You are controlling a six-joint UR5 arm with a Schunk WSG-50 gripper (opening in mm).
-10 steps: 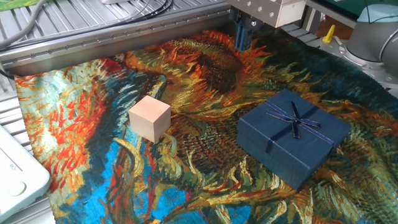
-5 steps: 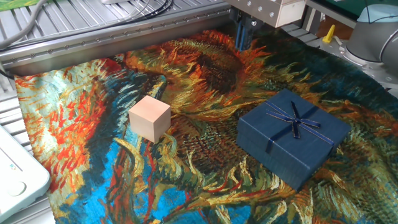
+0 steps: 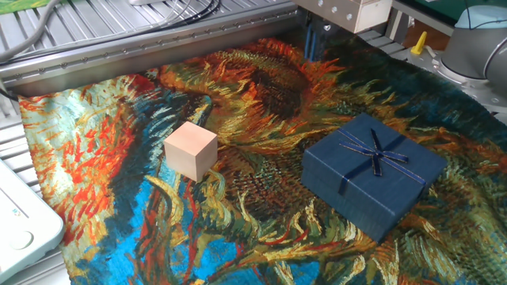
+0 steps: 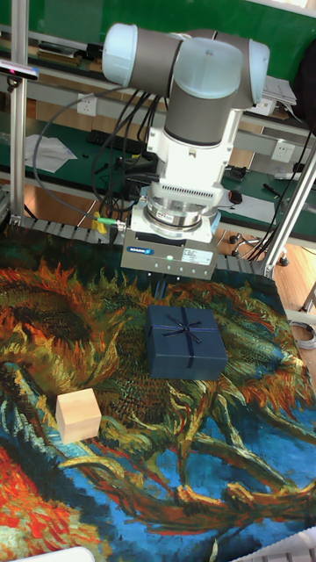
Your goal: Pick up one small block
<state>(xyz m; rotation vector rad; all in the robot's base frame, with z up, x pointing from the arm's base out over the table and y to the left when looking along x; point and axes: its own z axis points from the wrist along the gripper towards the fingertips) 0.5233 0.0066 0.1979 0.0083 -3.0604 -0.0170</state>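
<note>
The small block [image 3: 191,150] is a plain peach-beige cube resting on the painted cloth, left of centre; in the tall fixed view the small block [image 4: 77,414] sits at the lower left. My gripper [image 3: 315,41] hangs at the far edge of the cloth, well behind and to the right of the block, touching nothing. In the tall fixed view the gripper [image 4: 160,288] shows its fingers close together under the wide body, just behind the blue box, holding nothing.
A flat dark-blue gift box [image 3: 372,173] with a ribbon bow lies right of the block. A white device [image 3: 20,222] sits off the cloth's left edge. A metal rail [image 3: 142,55] with cables runs along the back.
The gripper has shifted slightly up and to the right at the back of the cloth. The block and the box have not moved.
</note>
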